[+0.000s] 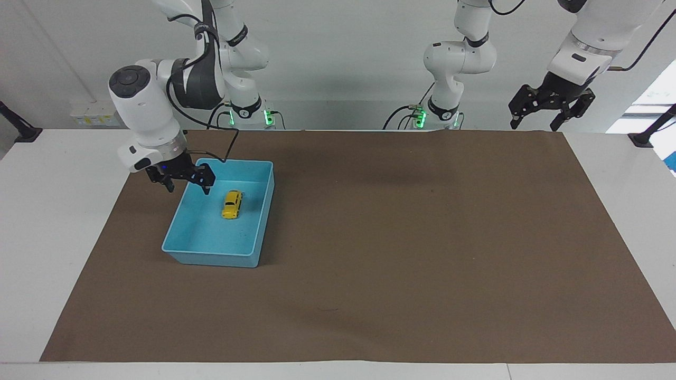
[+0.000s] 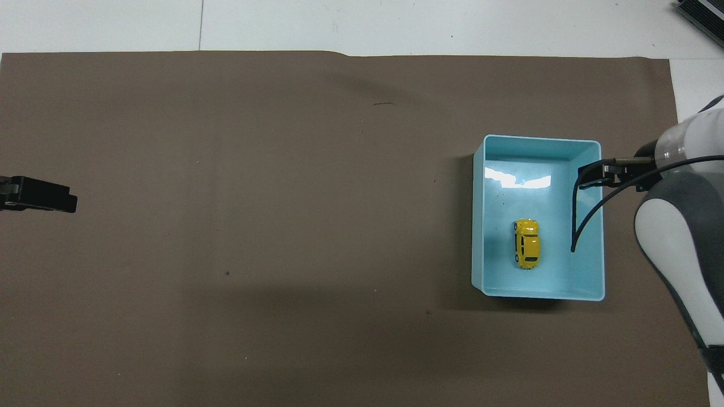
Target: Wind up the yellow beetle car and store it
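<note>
Yellow beetle car (image 1: 232, 204) (image 2: 527, 243): lies on its wheels on the floor of the blue bin (image 1: 261, 211) (image 2: 478, 226), free of both grippers. Sits in the half of the bin nearer the robots, roughly midway between the 2 long walls and touching neither. Long axis runs along the bin's long side. Dark windows visible from overhead.

Blue bin: open-topped, rectangular, holds only the car. Stands on the brown mat (image 1: 412, 237) (image 2: 254, 226) toward the right arm's end of the desk, about midway between the desk's front and back edges. A bright reflection on the bin floor, farther from the robots than the car.

Right gripper (image 1: 187, 186) (image 2: 594, 175): raised, over the bin's long wall on the side toward the right arm's end of the desk, holding nothing. Fingers spread, a clear gap between the 2 tips in the facing view. A black cable loops from the wrist across the bin's rim in the overhead view. Well apart from the car.

Left gripper (image 1: 533, 119) (image 2: 54, 198): waits high over the left arm's end of the desk, about midway between front and back. Fingers spread, nothing between them. In the overhead view only its dark tip shows at the frame edge.

The mat covers most of the white desk (image 1: 63, 211) (image 2: 452, 25).
</note>
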Motion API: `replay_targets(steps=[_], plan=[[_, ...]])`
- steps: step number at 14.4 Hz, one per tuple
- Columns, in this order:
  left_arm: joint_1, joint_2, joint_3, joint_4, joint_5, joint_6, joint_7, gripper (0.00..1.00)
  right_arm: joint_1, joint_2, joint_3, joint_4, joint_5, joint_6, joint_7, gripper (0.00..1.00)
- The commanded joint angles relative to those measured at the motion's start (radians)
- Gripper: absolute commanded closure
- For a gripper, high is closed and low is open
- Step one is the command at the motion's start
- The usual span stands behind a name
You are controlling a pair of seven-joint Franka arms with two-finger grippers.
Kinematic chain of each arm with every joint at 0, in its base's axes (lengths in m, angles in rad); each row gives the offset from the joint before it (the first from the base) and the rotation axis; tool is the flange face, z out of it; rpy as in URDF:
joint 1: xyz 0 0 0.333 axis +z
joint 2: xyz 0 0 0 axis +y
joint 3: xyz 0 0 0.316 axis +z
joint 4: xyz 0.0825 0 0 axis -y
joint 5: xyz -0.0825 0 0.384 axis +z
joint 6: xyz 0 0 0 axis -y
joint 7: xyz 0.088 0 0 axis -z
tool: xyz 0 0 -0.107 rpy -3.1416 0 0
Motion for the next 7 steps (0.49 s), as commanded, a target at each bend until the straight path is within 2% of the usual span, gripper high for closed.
replay_targets(steps=[1,7], plan=[[0.021,-0.002,-0.014,0.012,0.007,-0.021,0.013,0.0,0.003,-0.02,0.028,0.053,0.003,-0.07,0.018,0.0],[0.021,-0.002,-0.014,0.012,0.007,-0.021,0.013,0.0,0.001,-0.003,0.028,0.28,0.04,-0.326,0.015,0.0]])
